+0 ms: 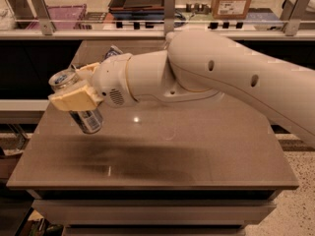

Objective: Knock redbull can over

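Since the redbull can leans top-leftward near the left edge of the desk, the tip should finish inward and low, then release so it lies flat. The gripper sits far left; its tan fingers pinch the can's upper body.

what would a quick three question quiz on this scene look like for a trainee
1. True or false: the redbull can stands upright.
2. Where is the tool? A) over the left side of the table B) at the table's right edge C) up at the back shelf
3. Fill the gap: the tool is shut on the ____.

Key:
1. False. The can is tilted, its top leaning left.
2. A
3. redbull can
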